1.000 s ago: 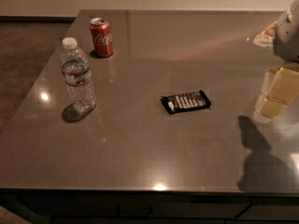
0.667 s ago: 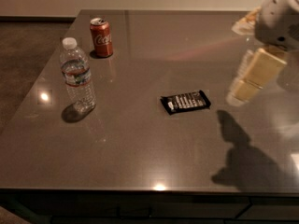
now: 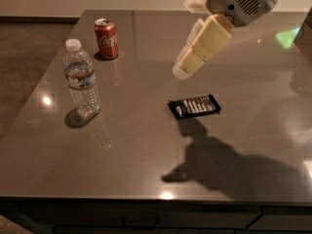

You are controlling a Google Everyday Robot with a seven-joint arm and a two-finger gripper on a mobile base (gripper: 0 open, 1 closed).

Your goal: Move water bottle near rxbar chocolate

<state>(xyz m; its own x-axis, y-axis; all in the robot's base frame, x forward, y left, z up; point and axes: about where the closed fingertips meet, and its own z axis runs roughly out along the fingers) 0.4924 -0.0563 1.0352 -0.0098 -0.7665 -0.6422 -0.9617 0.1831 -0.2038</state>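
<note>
The water bottle [image 3: 81,79], clear and ribbed with a white cap and a blue, white and red label, stands upright on the left side of the table. The rxbar chocolate [image 3: 194,106], a flat black bar with white lettering, lies near the middle of the table, well to the right of the bottle. My gripper [image 3: 186,65] hangs in the air above the table, just up and left of the bar and far to the right of the bottle. It holds nothing that I can see.
A red soda can [image 3: 106,38] stands behind the bottle near the table's far left. The dark glossy table [image 3: 146,150] ends in a front edge at the bottom. The arm's shadow falls in front of the bar.
My gripper has swung from the right edge of the view leftward and further over the table, toward the middle. The bottle, the bar and the can have not moved.
</note>
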